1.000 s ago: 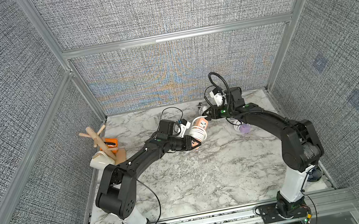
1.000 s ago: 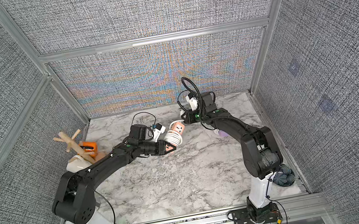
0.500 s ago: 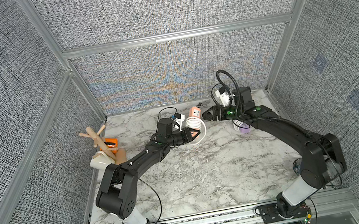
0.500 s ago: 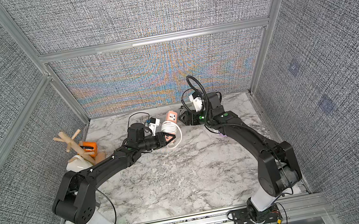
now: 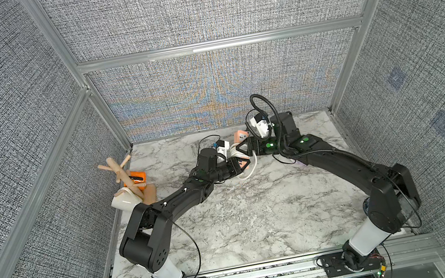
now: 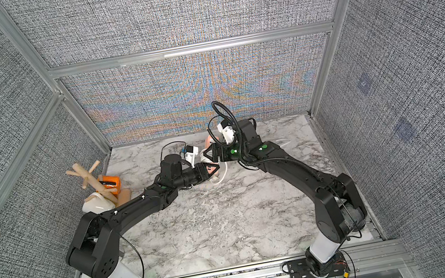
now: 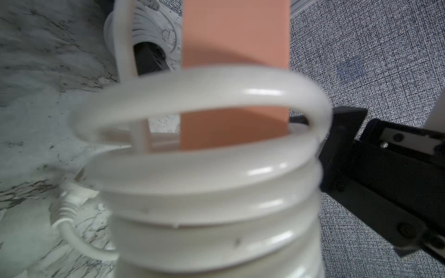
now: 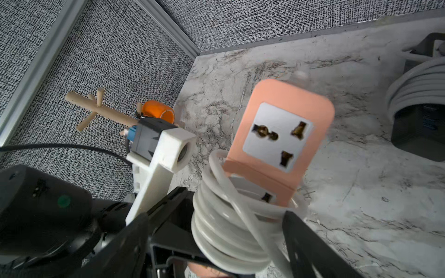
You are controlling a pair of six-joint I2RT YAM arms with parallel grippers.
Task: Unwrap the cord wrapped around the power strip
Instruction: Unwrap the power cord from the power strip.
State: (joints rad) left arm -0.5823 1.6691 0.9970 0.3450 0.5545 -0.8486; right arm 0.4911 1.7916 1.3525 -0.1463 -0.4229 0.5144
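Now that the right gripper has opened wide around the thick white cord, only the left gripper holds the peach plastic power strip, at 12 o'clock over the marble bench. I think it can grab the next loop.

The power strip is a salmon-pink bar with white socket faces, and one three-hole outlet shows plainly. It is raised off the marble table near the back wall and stands tilted, with its upper end bare. The thick white cord is wound in tight stacked turns around the lower half. The topmost turn is slack and stands away from the pink body. A loose length trails down and curls on the marble just beneath.
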